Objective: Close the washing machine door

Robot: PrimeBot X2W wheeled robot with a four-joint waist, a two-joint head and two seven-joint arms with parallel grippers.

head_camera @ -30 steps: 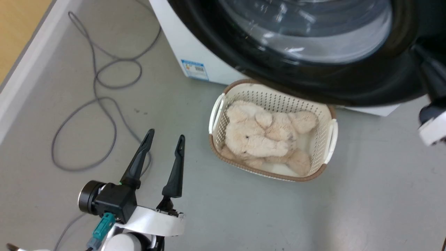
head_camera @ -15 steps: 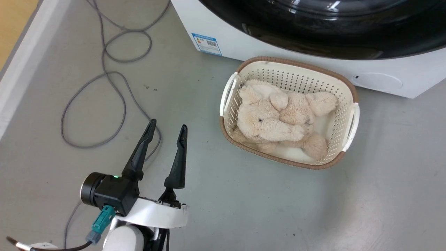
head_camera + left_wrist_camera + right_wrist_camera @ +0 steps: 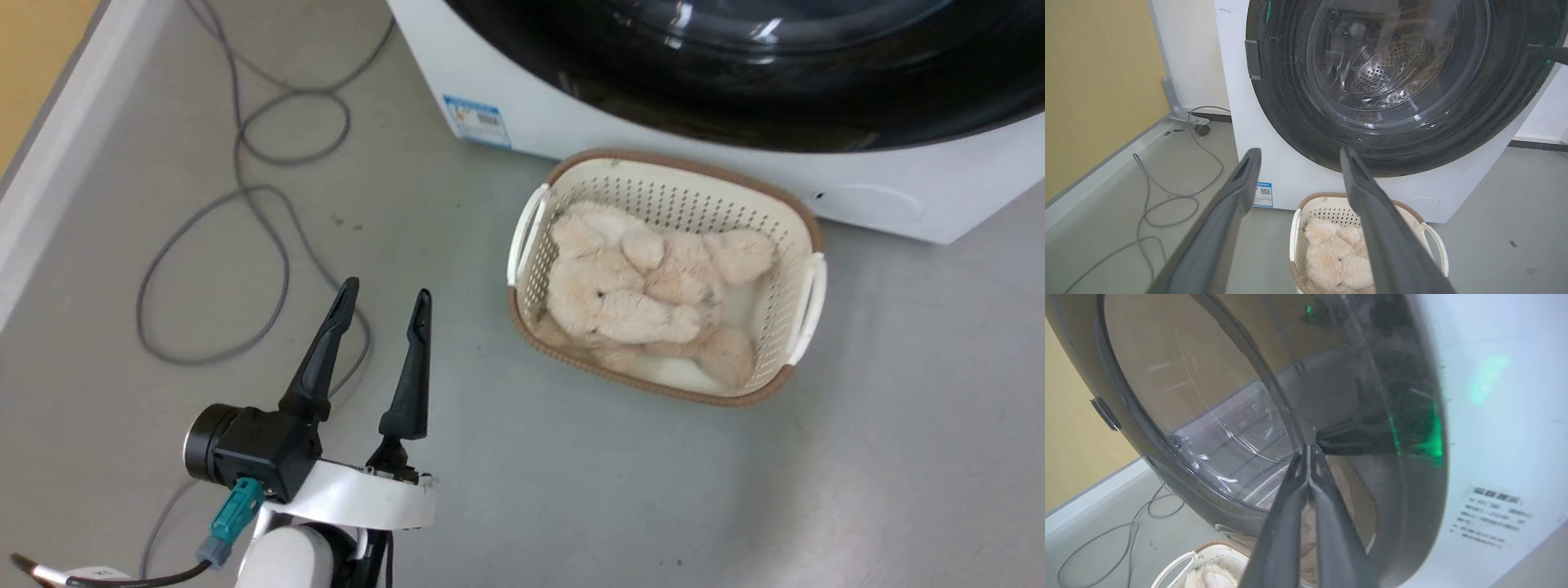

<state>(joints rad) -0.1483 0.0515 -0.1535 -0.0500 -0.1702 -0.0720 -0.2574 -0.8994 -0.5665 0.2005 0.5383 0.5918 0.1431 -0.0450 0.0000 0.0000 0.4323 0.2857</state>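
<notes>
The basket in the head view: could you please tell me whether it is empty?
No, a cream plush toy lies inside the white perforated basket, covering most of its bottom.

Plush toy (image 3: 629,298) in basket (image 3: 694,204), on floor (image 3: 571,490) before washer (image 3: 571,122); cable (image 3: 286,265) to basket's L.

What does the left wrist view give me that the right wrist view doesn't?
Left wrist: open left gripper, perforated steel drum behind the glass, blue-edged sticker. Right wrist: shut right gripper, tips against the large round glossy black washing machine door, grey printed side label. Both: that door, apparently closed, and the white perforated basket holding a cream plush toy.
</notes>
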